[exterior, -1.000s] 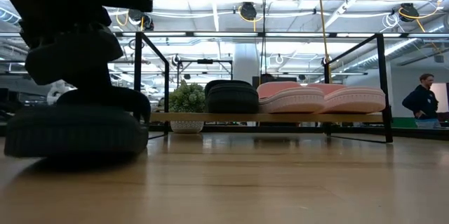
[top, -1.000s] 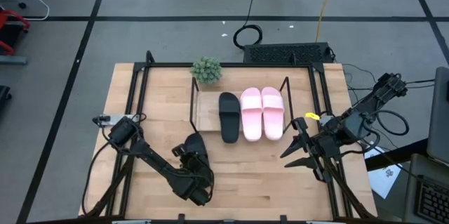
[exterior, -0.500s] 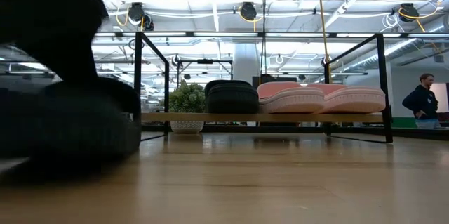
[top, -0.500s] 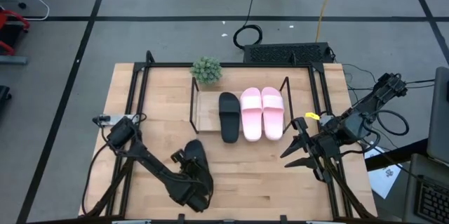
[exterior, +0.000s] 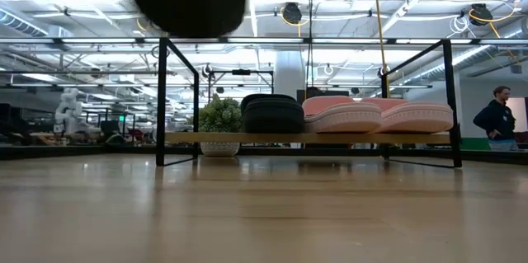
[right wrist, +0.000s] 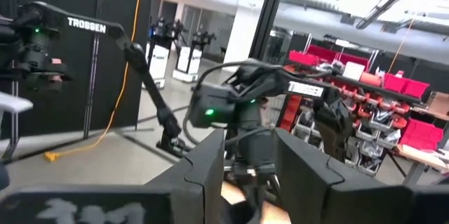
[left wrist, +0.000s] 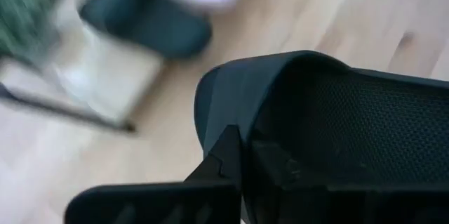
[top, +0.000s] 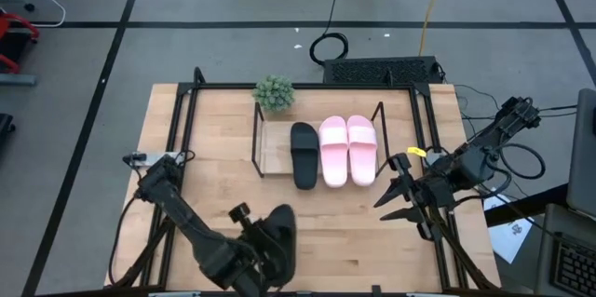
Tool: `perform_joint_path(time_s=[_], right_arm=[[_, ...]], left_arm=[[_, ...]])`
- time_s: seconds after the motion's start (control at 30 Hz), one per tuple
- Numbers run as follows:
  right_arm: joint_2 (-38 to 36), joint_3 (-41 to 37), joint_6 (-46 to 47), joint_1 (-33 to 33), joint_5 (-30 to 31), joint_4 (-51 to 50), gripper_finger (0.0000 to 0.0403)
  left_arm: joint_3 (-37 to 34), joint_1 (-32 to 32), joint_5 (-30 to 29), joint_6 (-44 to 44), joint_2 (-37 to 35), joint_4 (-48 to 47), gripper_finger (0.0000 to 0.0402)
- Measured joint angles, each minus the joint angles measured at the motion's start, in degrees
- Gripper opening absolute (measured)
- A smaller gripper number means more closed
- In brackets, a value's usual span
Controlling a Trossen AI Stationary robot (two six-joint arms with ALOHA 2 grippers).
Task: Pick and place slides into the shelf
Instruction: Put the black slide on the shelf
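clearly left jaws clamped on a black slide, lifted off table, right jaws parted, empty

You are getting even, bright overhead light on the table, with only soft, short shadows lying under the arms. In the low view, ceiling lamps are glaring white and washing out the room behind, while a dark blurred mass is blocking the upper left. The left wrist view is smearing badly: the shelf is blurring out of focus. The right wrist view is looking soft.
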Motion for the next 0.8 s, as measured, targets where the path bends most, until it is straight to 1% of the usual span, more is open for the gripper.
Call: perform_joint_path(time_s=[0.1,0.23,0.37,0.53,0.6,0.67,0.8], right_arm=[[-0.1,0.0,0.0,0.0,0.0,2.0,0.0111],[-0.8,0.0,0.2,0.0,0.0,3.3,0.0111],[-2.1,0.0,1.4,0.0,0.0,3.4,0.0111],[-3.3,0.0,1.7,0.0,0.1,3.4,0.0111],[-3.7,0.0,1.7,0.0,0.1,3.4,0.0111],[-4.1,0.0,1.7,0.0,0.1,3.5,0.0111],[-4.5,0.0,1.6,0.0,0.3,3.4,0.0111]], left_arm=[[6.3,2.6,-3.5,8.4,-0.1,-0.2,0.0],[11.7,7.6,-5.1,22.5,-0.1,-0.3,0.0],[11.8,13.0,-5.9,37.0,-0.2,-0.3,0.0],[11.5,19.9,-10.1,54.8,-0.6,-0.2,0.0],[11.5,22.5,-9.9,58.7,-0.6,-0.3,0.0],[11.5,24.8,-9.7,60.8,-0.6,-0.2,0.0],[11.1,28.8,-10.3,63.2,-0.9,-0.1,0.0]])
